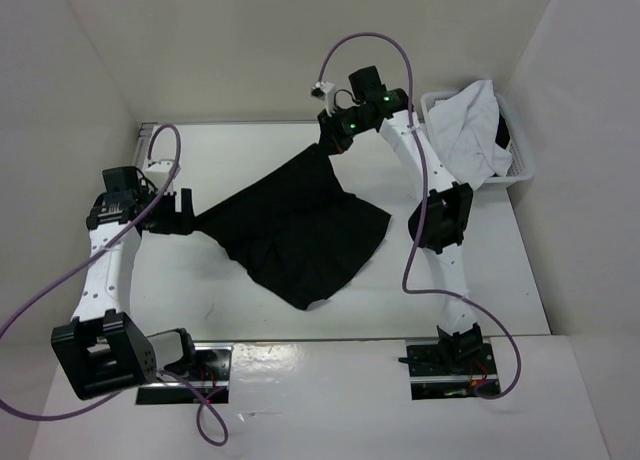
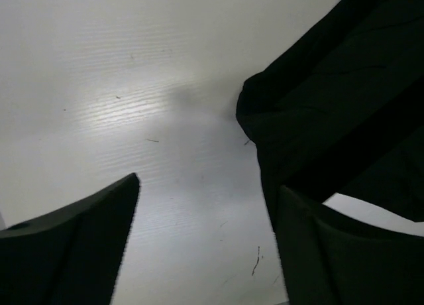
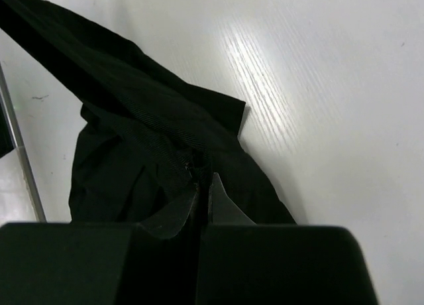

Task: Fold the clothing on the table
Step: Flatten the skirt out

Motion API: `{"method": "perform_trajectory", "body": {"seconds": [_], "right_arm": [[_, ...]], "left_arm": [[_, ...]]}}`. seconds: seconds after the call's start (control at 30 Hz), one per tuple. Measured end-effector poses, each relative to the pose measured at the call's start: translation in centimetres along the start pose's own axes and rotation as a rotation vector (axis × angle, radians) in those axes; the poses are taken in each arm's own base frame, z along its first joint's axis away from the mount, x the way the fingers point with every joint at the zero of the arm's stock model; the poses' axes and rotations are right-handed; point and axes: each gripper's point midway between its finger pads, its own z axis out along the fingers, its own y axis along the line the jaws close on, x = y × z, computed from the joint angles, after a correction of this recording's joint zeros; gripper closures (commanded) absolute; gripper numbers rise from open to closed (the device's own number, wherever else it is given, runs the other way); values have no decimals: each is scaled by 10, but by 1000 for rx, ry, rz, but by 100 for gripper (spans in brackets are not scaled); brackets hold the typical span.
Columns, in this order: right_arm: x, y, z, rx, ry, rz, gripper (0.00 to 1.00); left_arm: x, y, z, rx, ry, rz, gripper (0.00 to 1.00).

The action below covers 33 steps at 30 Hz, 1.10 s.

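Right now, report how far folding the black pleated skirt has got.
Done: no fold visible; the black pleated thin-fabric skirt lies rumpled on the matte white table. In hand: the right gripper is shut on its far corner; the left gripper stands open at its left corner, gripping nothing. Left: every fold.

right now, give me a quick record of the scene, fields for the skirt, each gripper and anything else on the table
clothing: black pleated skirt of thin fabric, spread out and rumpled, not yet folded
surface: matte white tabletop
left gripper: open, at the skirt's left corner, not clamping it
right gripper: shut, pinching the skirt's far corner
other: white plastic basket at the far right, holding a white garment with dark trim
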Motion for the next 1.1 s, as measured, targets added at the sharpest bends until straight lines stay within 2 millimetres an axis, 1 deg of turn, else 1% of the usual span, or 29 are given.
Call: {"method": "perform_trajectory", "body": {"seconds": [0.07, 0.1, 0.13, 0.17, 0.2, 0.23, 0.4, 0.47, 0.57, 0.63, 0.7, 0.8, 0.9, 0.93, 1.0, 1.1], "right_arm": [[9, -3, 7, -4, 20, 23, 100], [11, -4, 9, -7, 24, 31, 100], [12, -5, 10, -4, 27, 34, 100], [12, -5, 10, -7, 25, 35, 100], [11, -4, 10, -10, 23, 38, 100], [10, -4, 10, -9, 19, 32, 100], [8, -11, 9, 22, 13, 17, 100], [8, -13, 6, 44, 18, 9, 100], [6, -16, -7, 95, 21, -8, 100], [-1, -16, -22, 137, 13, -28, 100], [-10, -14, -42, 184, -7, -55, 100], [-32, -1, -79, 250, -58, -108, 100], [-53, 25, -120, 302, -122, -174, 100], [-60, 36, -135, 317, -147, -202, 100], [-71, 56, -161, 337, -195, -248, 100], [-83, 90, -197, 353, -260, -322, 100]], "left_arm": [[3, -2, 8, 30, 31, -2, 38], [3, -4, 12, 47, 45, -3, 55], [1, -5, 16, 58, 52, -7, 66], [-2, -8, 19, 77, 55, -3, 80], [-6, -10, 21, 94, 55, 2, 92], [-11, -11, 24, 106, 52, 9, 100], [-30, -13, 29, 141, 35, 35, 100], [-36, -16, 30, 151, 32, 47, 100], [-53, -25, 28, 166, 12, 84, 100], [-71, -32, 23, 172, -14, 118, 100], [-96, -39, 14, 171, -68, 160, 100], [-137, -50, -9, 165, -169, 221, 100], [-171, -60, -34, 155, -265, 287, 100], [-179, -63, -42, 150, -292, 302, 100], [-188, -71, -60, 149, -337, 325, 100], [-193, -83, -90, 154, -401, 358, 100]]}}
